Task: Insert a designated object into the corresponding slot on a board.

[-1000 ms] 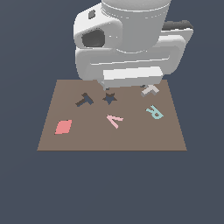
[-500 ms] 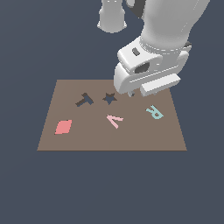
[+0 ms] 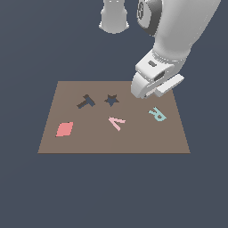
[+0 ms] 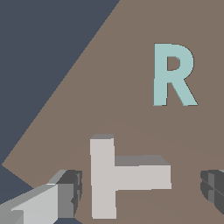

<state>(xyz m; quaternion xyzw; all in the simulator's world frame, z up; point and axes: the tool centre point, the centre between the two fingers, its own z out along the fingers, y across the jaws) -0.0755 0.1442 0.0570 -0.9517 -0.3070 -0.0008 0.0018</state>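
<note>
I find no brand or printed label; the only readable characters are the pieces themselves, one teal letter R [image 3: 156, 114] and one pink letter V [image 3: 116, 123], both lying flat on the flat brown rectangular board [image 3: 89, 142].

The light grey T-shaped block [image 4: 118, 175] is plain and matte, with darker grey on its side faces. In the wrist view it lies on the board close to the R, between the two dark fingertips [image 4: 72, 190] of the gripper [image 4: 142, 188]. The jaws stand apart on either side of it, one fingertip just beside the block's crossbar, the other clear of the stem's end, so I report the gripper as spread wide and gripping nothing. In the exterior view the white arm hides the block (I cannot place it there).

Count on the board: one grey T block, one R, one V, one salmon-red diamond tile [image 3: 65, 129], one dark T-shaped cutout [image 3: 85, 102], one dark star-shaped cutout [image 3: 111, 99]. Both cutouts lie well apart from the gripper.
</note>
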